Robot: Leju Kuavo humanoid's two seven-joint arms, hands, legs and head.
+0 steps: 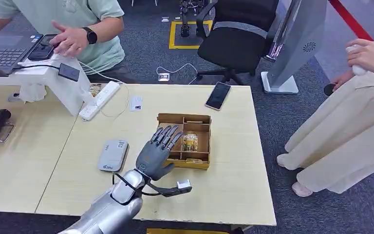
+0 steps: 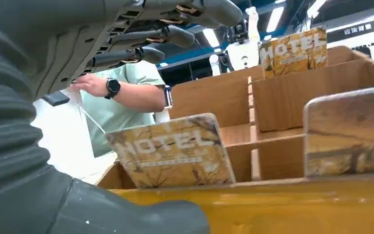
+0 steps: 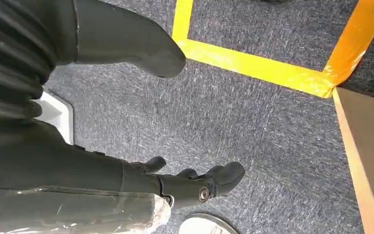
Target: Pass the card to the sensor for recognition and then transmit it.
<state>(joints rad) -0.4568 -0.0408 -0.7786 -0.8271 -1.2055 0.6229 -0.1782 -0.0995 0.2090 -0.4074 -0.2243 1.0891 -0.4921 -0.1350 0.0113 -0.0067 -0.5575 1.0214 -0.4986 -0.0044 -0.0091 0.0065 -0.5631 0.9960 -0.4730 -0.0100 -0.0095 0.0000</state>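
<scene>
**Reaching for a card in the box**

We are at the first step: our left hand (image 1: 157,155) hovers at the near left edge of the box (image 1: 198,119) on the counter (image 1: 233,161), fingers spread and stretched over its left compartments, holding nothing. In the left wrist view the fingers (image 2: 168,35) pass above the cards, apart from them. Several cards stand upright in the compartments; the nearest card (image 2: 173,152) leans just behind the box's front wall, another card (image 1: 190,141) shows in the middle compartment

Next, we judge, the hand must dip and pinch one card by its top edge, lift it free of the dividers, then carry it left to the sensor (image 1: 112,154), the grey pad lying beside the hand on the counter. The cards stand close to the walls, so the pinch needs care

Our right hand (image 3: 195,183) hangs by the floor, fingers loosely curled, holding nothing
</scene>
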